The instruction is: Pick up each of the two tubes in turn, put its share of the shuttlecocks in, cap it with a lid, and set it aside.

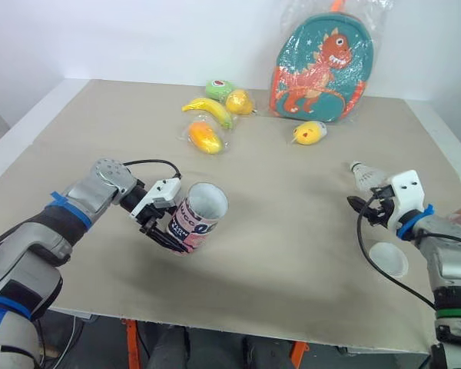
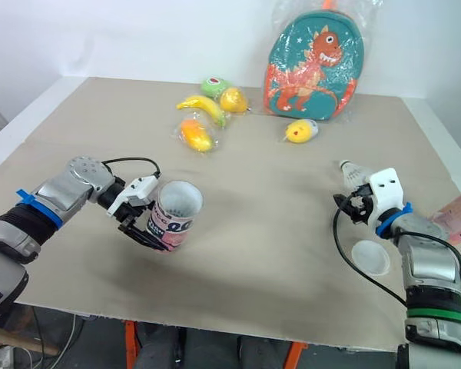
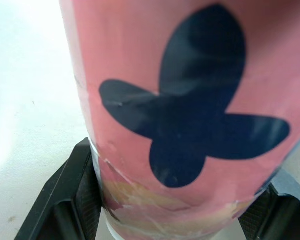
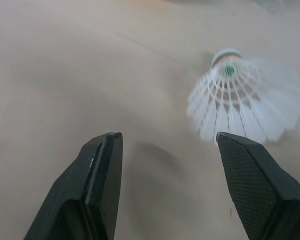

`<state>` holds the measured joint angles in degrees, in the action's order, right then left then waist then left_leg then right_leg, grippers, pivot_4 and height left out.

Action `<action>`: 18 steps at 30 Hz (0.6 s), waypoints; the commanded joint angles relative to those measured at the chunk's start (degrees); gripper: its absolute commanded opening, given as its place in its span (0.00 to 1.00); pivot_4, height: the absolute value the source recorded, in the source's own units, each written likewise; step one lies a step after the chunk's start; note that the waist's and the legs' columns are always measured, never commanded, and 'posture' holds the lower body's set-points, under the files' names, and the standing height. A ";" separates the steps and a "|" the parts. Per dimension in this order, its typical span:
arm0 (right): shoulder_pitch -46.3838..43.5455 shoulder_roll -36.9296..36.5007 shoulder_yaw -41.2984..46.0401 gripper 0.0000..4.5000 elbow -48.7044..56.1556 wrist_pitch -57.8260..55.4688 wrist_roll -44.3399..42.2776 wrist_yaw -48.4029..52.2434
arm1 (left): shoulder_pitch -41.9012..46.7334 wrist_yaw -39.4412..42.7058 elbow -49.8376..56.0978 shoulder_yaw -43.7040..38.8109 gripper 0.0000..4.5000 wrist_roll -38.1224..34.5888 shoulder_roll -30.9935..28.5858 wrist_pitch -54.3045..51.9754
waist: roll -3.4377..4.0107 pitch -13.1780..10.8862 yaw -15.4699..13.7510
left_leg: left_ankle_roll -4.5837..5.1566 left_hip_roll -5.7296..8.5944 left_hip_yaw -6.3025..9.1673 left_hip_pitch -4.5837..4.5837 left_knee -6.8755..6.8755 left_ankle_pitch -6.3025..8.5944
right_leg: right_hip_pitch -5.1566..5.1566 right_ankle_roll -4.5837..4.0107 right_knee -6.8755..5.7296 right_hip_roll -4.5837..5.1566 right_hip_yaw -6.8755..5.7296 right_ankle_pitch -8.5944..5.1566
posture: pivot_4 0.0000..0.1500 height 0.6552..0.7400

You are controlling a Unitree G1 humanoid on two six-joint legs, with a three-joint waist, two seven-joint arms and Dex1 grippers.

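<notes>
My left gripper (image 1: pixel 166 223) is shut on a pink tube (image 1: pixel 197 217), held tilted just above the table with its open mouth facing up and away from me. In the left wrist view the tube (image 3: pixel 180 100) shows a dark blue mark, clamped between both fingers (image 3: pixel 70 200). My right gripper (image 1: pixel 366 206) stands open near the table's right side, just short of a white shuttlecock (image 1: pixel 366 176); the right wrist view has that shuttlecock (image 4: pixel 240 97) lying beyond the right finger. A round clear lid (image 1: pixel 388 259) lies beside my right wrist. A second pink tube (image 2: pixel 458 216) pokes in at the right edge.
At the back stand a teal dinosaur backpack (image 1: pixel 323 65) in plastic, a toy banana (image 1: pixel 209 110), an orange fruit (image 1: pixel 205 137), a green fruit (image 1: pixel 219 88) and a yellow lemon (image 1: pixel 310 133). The beige table (image 1: pixel 292 254) ends close in front of me.
</notes>
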<state>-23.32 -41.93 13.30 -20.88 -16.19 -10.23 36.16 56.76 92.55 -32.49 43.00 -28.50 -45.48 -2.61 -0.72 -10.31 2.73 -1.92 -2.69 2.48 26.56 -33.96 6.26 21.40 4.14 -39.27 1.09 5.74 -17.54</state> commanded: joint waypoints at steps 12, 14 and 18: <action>-20.81 1.74 -6.20 0.61 -28.19 10.53 8.81 -6.90 | 0.04 -0.05 0.96 -2.35 0.66 -0.15 -0.48 -0.29 | 0.04 -0.03 0.04 | 0.00 0.00 -0.05 -0.01 0.02 0.00 | 0.01 -0.06 0.00 0.01 0.05 0.03 | 1.00 1.00; -22.95 2.28 -6.46 0.45 -31.33 11.76 9.31 -7.74 | -0.02 -0.05 1.02 -2.42 0.66 -0.11 -0.52 -0.32 | 0.04 -0.03 0.05 | 0.00 0.01 -0.04 -0.01 0.05 0.00 | 0.02 -0.06 0.00 0.01 0.05 0.03 | 1.00 1.00; -26.12 3.43 -7.08 0.01 -36.11 13.42 10.45 -9.31 | -0.19 -0.05 1.40 -2.55 0.66 -0.14 -0.77 -0.44 | 0.04 -0.03 0.07 | 0.00 0.01 -0.05 -0.01 0.06 0.00 | 0.02 -0.07 0.00 0.01 0.05 0.03 | 1.00 1.00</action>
<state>-47.82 -38.14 6.32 -56.62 -4.29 -0.25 27.86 56.57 92.55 -32.40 42.65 -28.20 -45.63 -2.94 -0.68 -10.34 2.80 -1.92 -2.68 2.43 26.55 -33.90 6.26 21.42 4.07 -39.27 1.10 5.79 -17.51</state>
